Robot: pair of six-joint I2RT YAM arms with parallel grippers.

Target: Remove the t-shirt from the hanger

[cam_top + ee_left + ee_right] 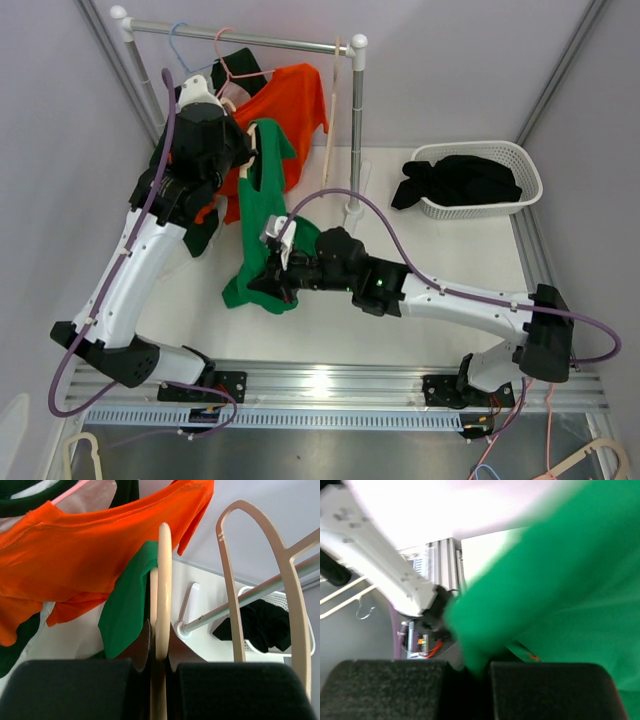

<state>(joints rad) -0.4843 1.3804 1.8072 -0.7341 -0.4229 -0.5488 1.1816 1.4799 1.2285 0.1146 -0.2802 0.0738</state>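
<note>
Green fabric fills the right half of my right wrist view. The green t-shirt [262, 205] hangs just in front of the clothes rail [270, 42], draped over its pale wooden hanger [162, 580], with its lower end held up above the table [450, 260] on the near side of the rail. My left gripper [159, 652] is clamped narrow on the hanger's flat edge, holding it upright below the rail. My right gripper [477, 669] is pinched tight on a fold of the green shirt near its lower end. I see a small orange mark on the cloth there, too blurred to read. An orange t-shirt [295, 95] hangs on the rail behind the green one, and a bare wooden hanger [287, 590] hangs beside it. To the right of the rail sits a white basket [528, 168] with black clothing [460, 180] in it.
</note>
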